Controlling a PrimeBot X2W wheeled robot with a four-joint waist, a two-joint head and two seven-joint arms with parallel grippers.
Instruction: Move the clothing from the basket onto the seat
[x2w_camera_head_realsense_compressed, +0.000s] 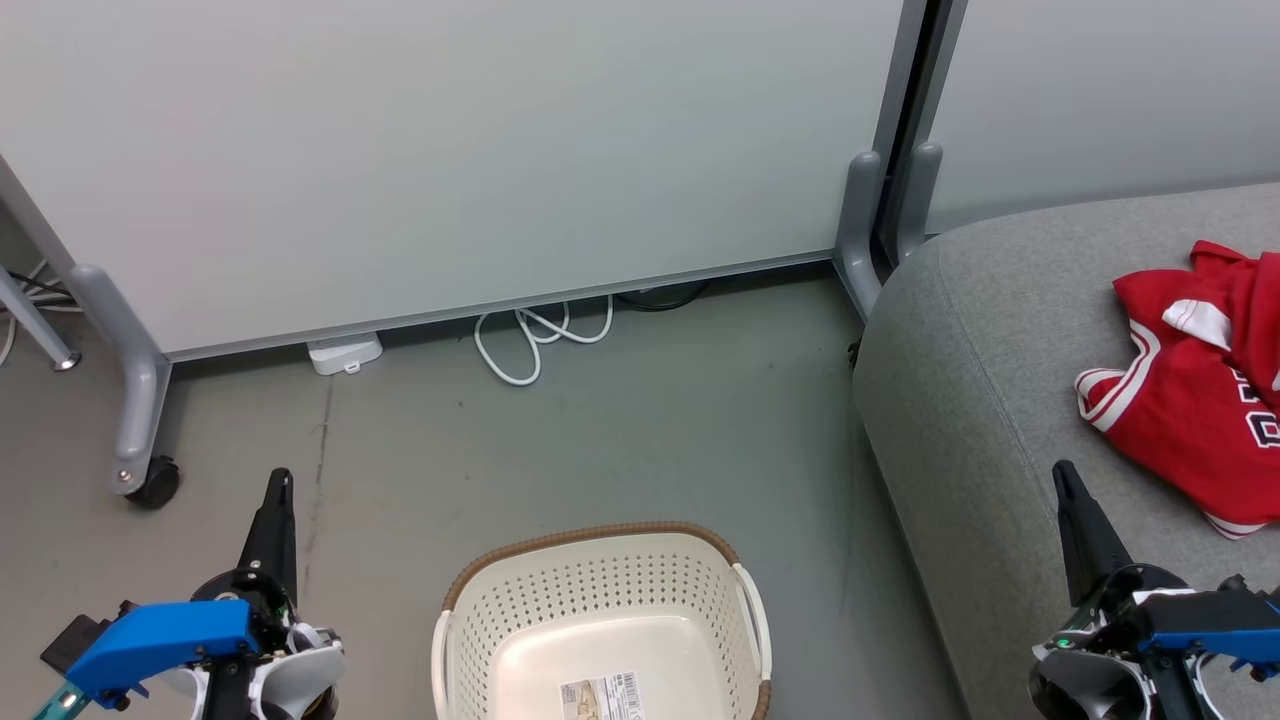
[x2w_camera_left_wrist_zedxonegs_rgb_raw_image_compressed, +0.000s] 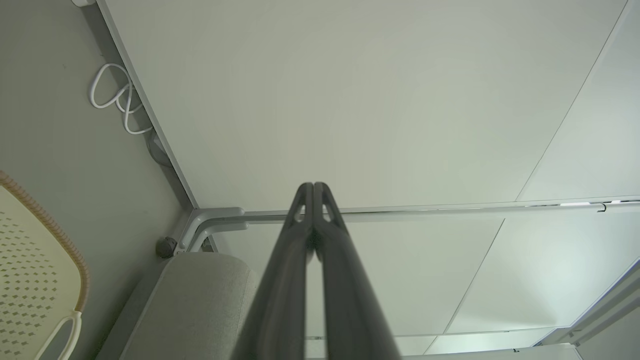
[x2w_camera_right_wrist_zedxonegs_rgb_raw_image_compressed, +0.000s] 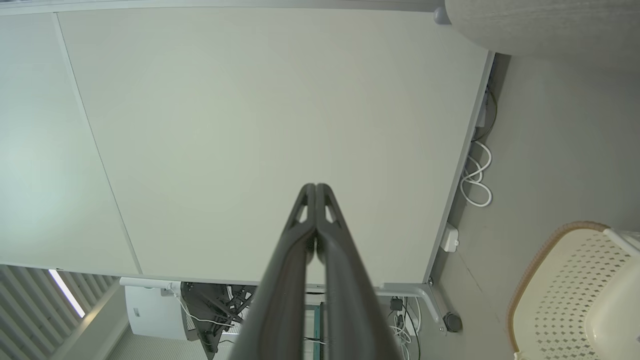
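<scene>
Grey seat under clothing (basket nearby)

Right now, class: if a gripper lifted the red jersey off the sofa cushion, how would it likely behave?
Probably floppy: the red jersey lies crumpled in folds on the sofa cushion. Likely light, being thin fabric, so it should drape and not roll.

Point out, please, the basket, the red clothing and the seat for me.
basket (x2w_camera_head_realsense_compressed: 600, 585), head view, on its perforated back wall.
red clothing (x2w_camera_head_realsense_compressed: 1190, 410), head view, on the red fabric's middle.
seat (x2w_camera_head_realsense_compressed: 980, 330), head view, on bare grey upholstery.
</scene>
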